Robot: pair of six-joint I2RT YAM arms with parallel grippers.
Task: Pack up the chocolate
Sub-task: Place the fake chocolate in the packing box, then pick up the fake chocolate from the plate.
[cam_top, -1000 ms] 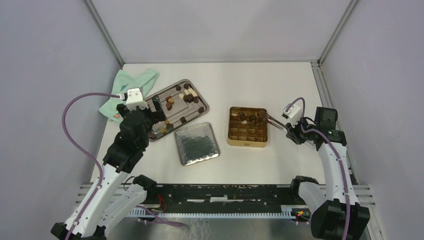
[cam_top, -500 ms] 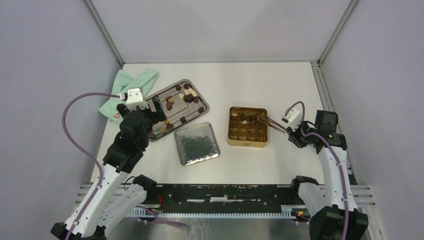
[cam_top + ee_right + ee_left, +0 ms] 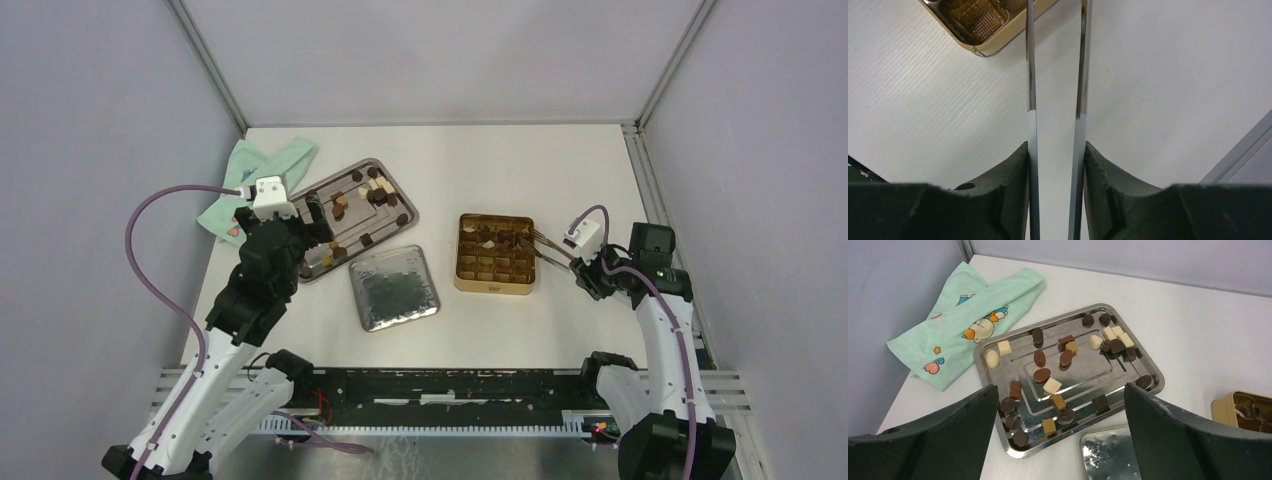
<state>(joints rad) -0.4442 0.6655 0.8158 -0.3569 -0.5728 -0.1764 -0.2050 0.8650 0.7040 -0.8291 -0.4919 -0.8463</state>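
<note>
Tray (image 3: pixel 1088 372) left, lid (image 3: pixel 394 287) middle, tin (image 3: pixel 495 286) right on the table (image 3: pixel 480 170).
Cloth (image 3: pixel 973 315) lies behind-left of the tray, just beside it; chocolates (image 3: pixel 1053 385) are scattered on the tray, a few more in the tin's back rows; tweezers (image 3: pixel 548 246) reach in over its right edge.

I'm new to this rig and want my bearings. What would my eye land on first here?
The steel tray at left centre, scattered with dark, brown and cream chocolates. Next, the long tongs clamped in the right gripper, reaching over the gold box at centre right. A mint cloth lies left of the tray.
</note>
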